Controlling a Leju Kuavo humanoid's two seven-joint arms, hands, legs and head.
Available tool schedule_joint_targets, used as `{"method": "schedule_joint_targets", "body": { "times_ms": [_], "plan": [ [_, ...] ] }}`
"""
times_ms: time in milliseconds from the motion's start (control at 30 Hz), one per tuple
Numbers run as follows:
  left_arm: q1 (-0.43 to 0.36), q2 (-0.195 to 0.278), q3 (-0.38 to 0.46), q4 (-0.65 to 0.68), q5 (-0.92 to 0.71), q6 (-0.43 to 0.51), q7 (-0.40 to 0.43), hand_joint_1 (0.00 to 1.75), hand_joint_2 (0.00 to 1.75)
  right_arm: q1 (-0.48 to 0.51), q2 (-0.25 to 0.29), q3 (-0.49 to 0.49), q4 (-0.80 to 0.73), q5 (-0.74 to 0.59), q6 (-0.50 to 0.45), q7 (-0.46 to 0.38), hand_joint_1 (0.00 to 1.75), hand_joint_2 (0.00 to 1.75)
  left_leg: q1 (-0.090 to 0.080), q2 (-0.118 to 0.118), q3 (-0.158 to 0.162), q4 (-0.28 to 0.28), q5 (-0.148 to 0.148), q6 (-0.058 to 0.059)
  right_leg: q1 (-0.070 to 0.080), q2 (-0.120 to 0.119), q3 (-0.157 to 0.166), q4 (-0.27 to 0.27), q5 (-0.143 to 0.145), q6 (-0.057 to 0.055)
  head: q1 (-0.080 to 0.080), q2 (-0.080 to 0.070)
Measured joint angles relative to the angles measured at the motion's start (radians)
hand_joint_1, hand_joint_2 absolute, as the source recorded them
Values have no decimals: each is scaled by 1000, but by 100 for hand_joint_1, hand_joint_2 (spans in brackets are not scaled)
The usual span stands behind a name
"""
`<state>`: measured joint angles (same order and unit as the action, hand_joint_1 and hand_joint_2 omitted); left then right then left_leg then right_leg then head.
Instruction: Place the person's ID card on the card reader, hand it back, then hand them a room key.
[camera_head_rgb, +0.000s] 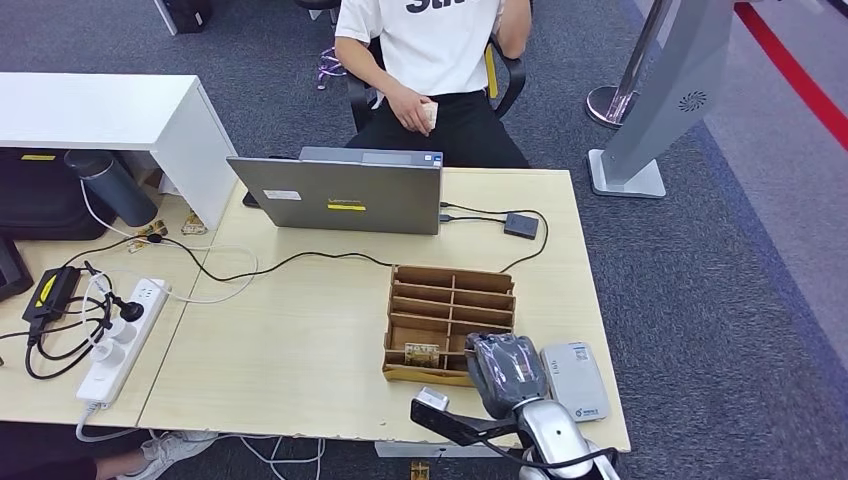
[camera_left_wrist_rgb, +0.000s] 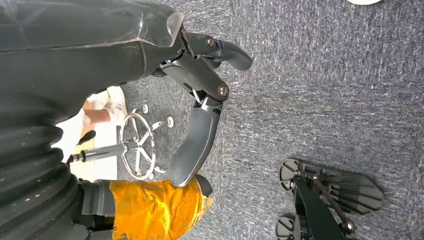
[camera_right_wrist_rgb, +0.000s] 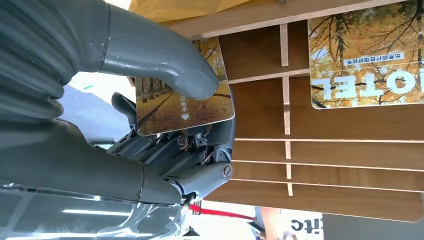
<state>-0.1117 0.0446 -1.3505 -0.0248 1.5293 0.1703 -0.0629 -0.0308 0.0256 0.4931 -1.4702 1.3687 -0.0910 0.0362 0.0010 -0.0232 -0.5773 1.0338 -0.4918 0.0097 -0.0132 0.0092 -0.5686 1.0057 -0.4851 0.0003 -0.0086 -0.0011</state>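
Head view, my right hand: my right hand (camera_head_rgb: 507, 372) sat over the near right corner of the wooden card rack (camera_head_rgb: 450, 322), just beside the grey card reader (camera_head_rgb: 574, 380) lying on the light wood table (camera_head_rgb: 300, 340).
Head view, rack: one room key card (camera_head_rgb: 422, 352) stood in a near slot of the rack.
Head view, person: a person in a white shirt (camera_head_rgb: 432, 60) sat behind the open laptop (camera_head_rgb: 340, 190), one hand (camera_head_rgb: 415, 108) holding a small pale card; I could not tell which card it was.
Left wrist view, my left hand: my left hand (camera_left_wrist_rgb: 200, 110) hung above grey carpet, fingers apart and holding nothing.
Right wrist view, my right hand: my thumb (camera_right_wrist_rgb: 165, 55) pressed a room key (camera_right_wrist_rgb: 182, 97) with an autumn-tree print against my dark fingers (camera_right_wrist_rgb: 200, 160), so I had it pinched.
Right wrist view, rack: the key was right at the rack's dividers; another card printed HOTEL (camera_right_wrist_rgb: 367, 57) lay in a neighbouring compartment.
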Motion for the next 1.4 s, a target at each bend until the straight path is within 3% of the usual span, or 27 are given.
{"method": "schedule_joint_targets", "body": {
  "times_ms": [333, 567, 767, 1033, 1167, 1400],
  "plan": [
    [0, 0, -15, 0, 0, -6, 0, 0, 175, -8, 0, -9, -4, 23, -77, -41, 174, 175, 0, 0, 0, 0, 0, 0, 0, 0, 0, 0, 0, 0, 0, 0],
    [0, -2, -35, 0, 0, -14, 2, 0, 175, -46, 4, -30, -150, 2, -140, -101, 174, 175, 0, 0, 0, 0, 0, 0, 0, 0, 0, 0, 0, 0, 0, 0],
    [0, -2, -43, 0, 0, -15, 8, 0, 175, -112, 28, -43, -264, -146, -49, -141, 175, 175, 0, 0, 0, 0, 0, -1, 0, 0, 0, 1, 0, 0, 0, 0],
    [0, -1, -43, 0, 0, -15, 8, 0, 175, -141, 47, -46, -307, -199, -20, -156, 175, 175, 0, 0, 0, 0, 0, -1, 0, 0, 0, 1, 0, 0, 0, 0],
    [0, -1, -46, 0, 0, -17, 8, 0, 175, -173, 64, -45, -308, -353, 48, -195, 175, 175, 0, 0, 0, 0, 0, -1, 0, 0, 0, 1, 0, 0, 0, 0],
    [-4, 13, -77, 0, 0, -41, 10, 0, 175, -352, 133, -25, -211, -535, 216, -142, 175, 175, 0, 1, 1, 0, 2, -2, 0, 2, 0, 2, 1, -1, 0, 0]
  ]
}}
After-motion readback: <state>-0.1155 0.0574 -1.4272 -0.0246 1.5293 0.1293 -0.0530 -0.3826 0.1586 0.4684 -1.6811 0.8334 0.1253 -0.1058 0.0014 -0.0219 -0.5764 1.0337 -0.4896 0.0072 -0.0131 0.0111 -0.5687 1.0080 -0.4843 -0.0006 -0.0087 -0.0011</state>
